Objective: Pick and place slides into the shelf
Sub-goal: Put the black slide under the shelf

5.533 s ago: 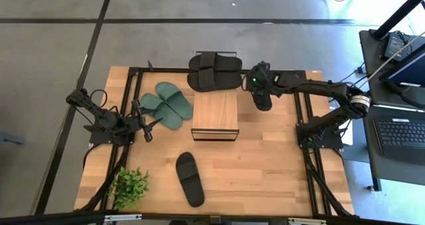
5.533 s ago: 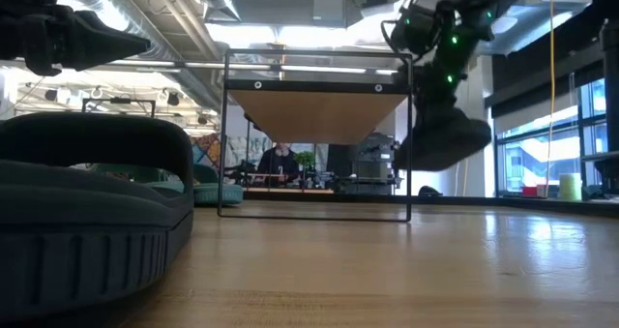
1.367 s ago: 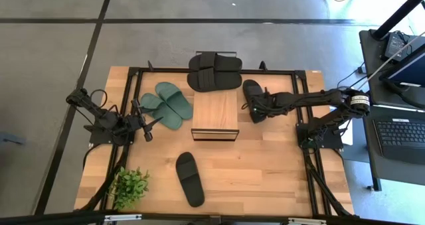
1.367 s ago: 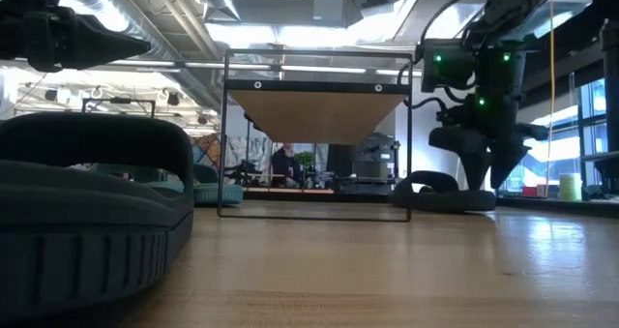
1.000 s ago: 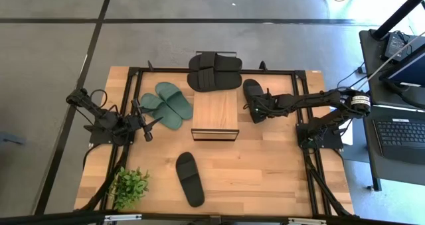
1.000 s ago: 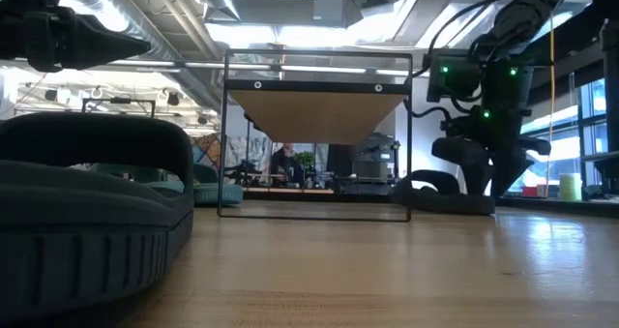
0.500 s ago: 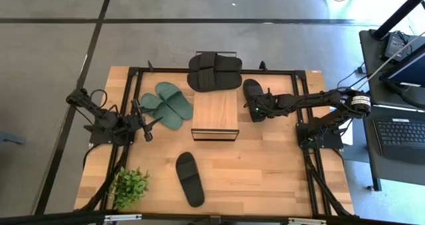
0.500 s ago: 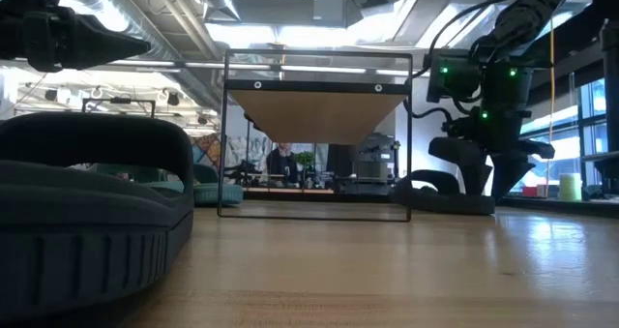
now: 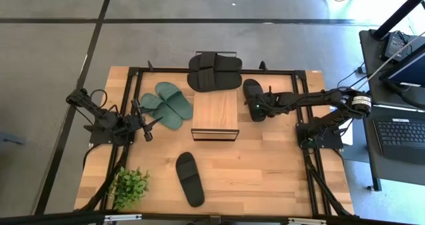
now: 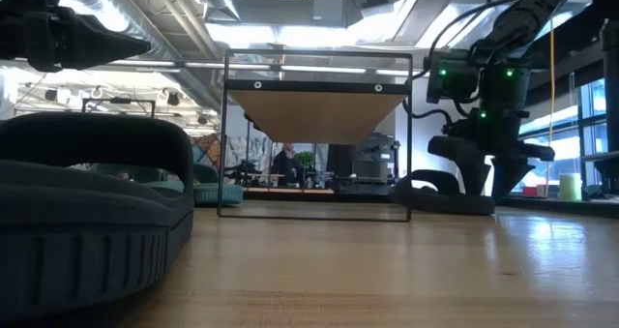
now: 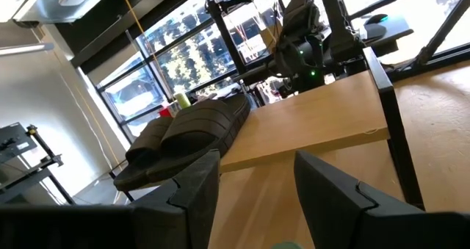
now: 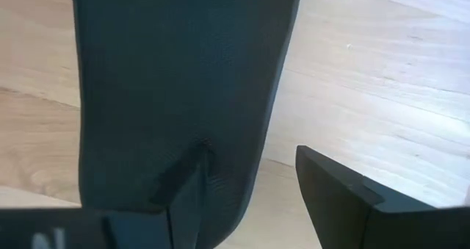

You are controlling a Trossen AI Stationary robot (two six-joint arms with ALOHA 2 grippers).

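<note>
While a black slide point(image 9: 251, 96) lies flat on the table point(image 9: 265, 165) just right of the shelf point(image 9: 215, 114), the right gripper point(image 9: 255, 106) is seen low over it with its fingers spread; one finger is set against the slide's sole in the right wrist view, and no grip is shown. A pair of black slides point(image 9: 214, 71) is found side by side on top of the shelf at the far end, two green slides point(image 9: 167, 102) lie to its left, and one more black slide point(image 9: 189, 178) lies near the front. The left gripper point(image 9: 147, 123) is held well left of the shelf, fingers apart and empty.

Only in the low view is the open space under the shelf's plank point(image 10: 317, 113) revealed, with the right arm point(image 10: 484, 105) standing beside the frame. Only from above is the potted plant point(image 9: 129, 184) at the near left corner shown.

Light wooden planks form the table. Beyond it, large windows, ceiling ducts and a person seated far off are seen; a laptop point(image 9: 402, 129) sits at the right.
</note>
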